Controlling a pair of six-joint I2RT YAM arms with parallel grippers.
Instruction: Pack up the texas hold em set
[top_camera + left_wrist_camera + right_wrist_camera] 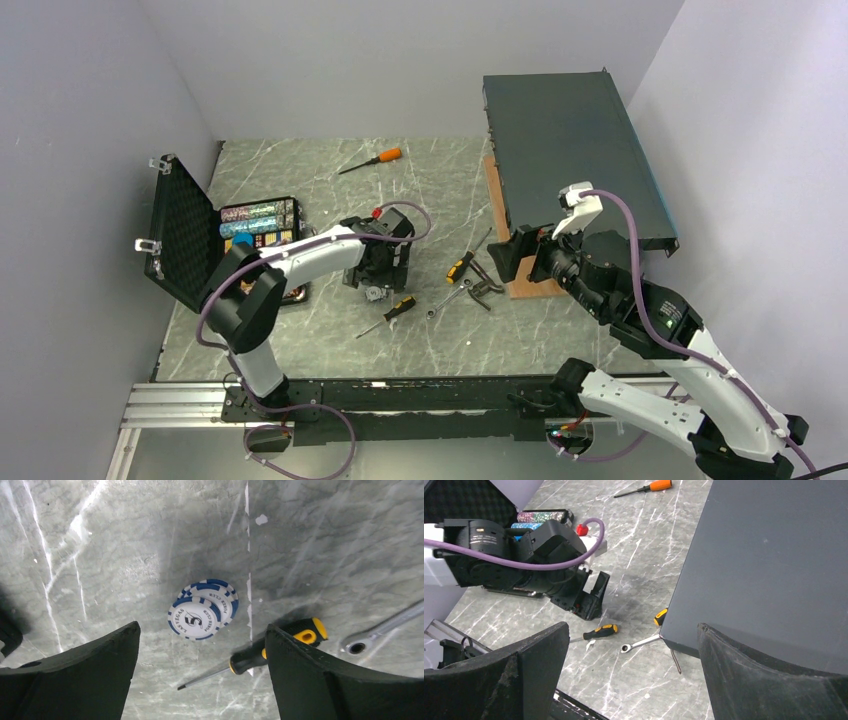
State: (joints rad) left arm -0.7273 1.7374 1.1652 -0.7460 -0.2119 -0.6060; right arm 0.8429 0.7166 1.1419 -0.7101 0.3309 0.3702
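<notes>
The left gripper [202,626] hangs wide open and empty over two loose chips [202,610], which lie overlapped on the table [100,540], well right of the case [185,235]. The right gripper [632,626] gapes too, holding nothing, farther right of the case. In the case, lid up, sit chip rows [258,222]. Mostly packed, it seems; this pair and the closing remain. A screwdriver [260,655] lies just beside the pair, crowding any grab. A wrench [380,632] lies beyond it, and the box [570,140] stands far right of the case.

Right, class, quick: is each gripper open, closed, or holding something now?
Left gripper: open, holding nothing; two blue-and-white chips lie on the table under it.
Right gripper: open, holding nothing.
</notes>
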